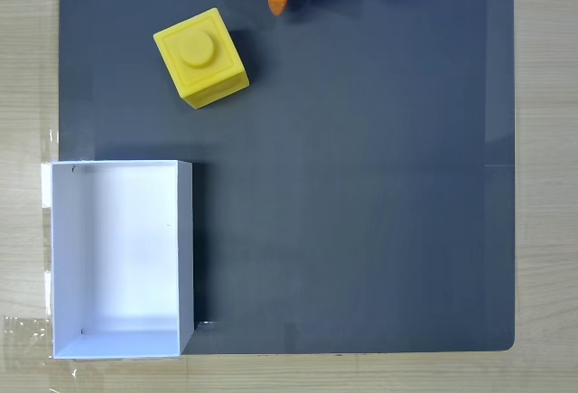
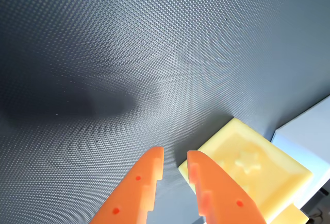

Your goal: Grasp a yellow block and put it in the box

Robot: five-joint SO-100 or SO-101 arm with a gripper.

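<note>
The yellow block point(image 1: 201, 57) is looking like smooth, slightly glossy plastic. The dark mat point(image 2: 154, 54) is showing a finely dimpled matt weave, lying over pale wood-grain tabletop point(image 1: 27, 68). The orange fingers point(image 2: 139, 188) are appearing matt plastic.

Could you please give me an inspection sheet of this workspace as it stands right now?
Surface: dark grey mat on a light wooden table.
Job's things: yellow block sits upright on the mat, stud up, outside the box; white box stands open-topped near the mat's lower left corner in the fixed view, nothing inside.
Clutter: nothing seen.
Grippers: orange end effector hovers beside the block, fingers slightly apart, holding nothing.
Cables: nothing seen.
Surroundings: clear tape on the table by the box.
</note>
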